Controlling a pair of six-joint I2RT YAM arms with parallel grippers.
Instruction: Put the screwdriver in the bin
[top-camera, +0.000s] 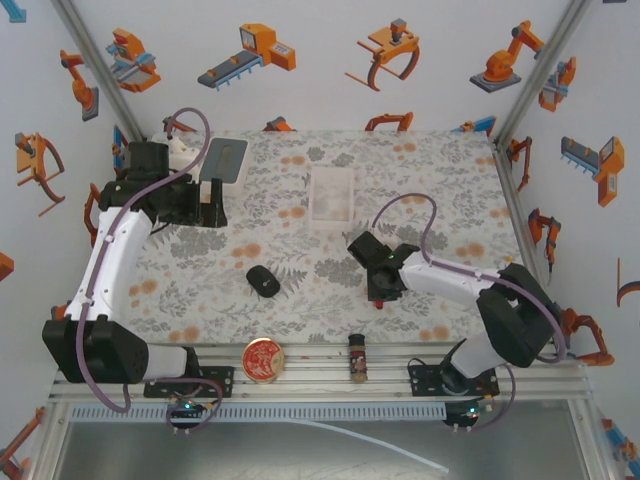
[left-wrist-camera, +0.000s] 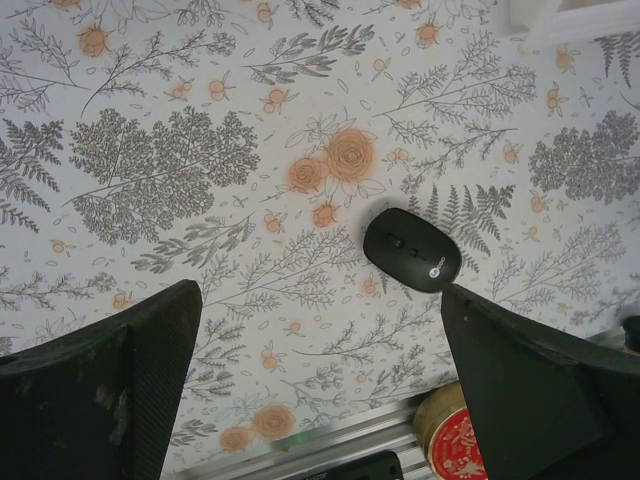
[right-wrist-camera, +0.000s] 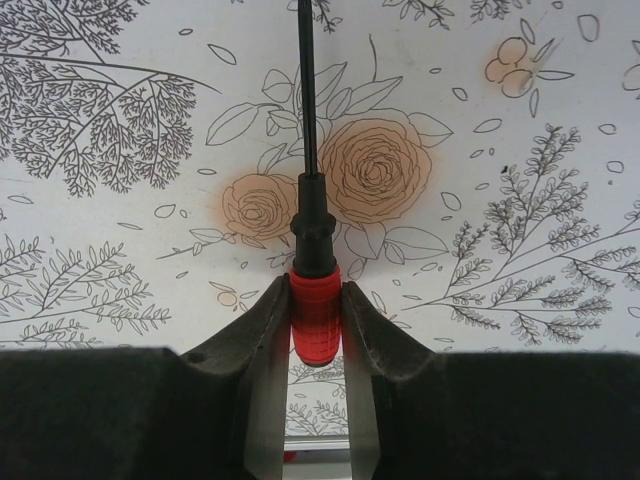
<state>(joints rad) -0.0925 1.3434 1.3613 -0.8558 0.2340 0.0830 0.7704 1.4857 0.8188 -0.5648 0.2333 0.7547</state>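
The right claw is clamped on the red handle of the one screwdriver, its shaft seemingly just over the worktop. The one bin stands apart, beyond it. The left claw gapes wide above the worktop.

The black right gripper pinches a thin red-handled screwdriver, its white arm bent low. The black left gripper hangs spread wide.
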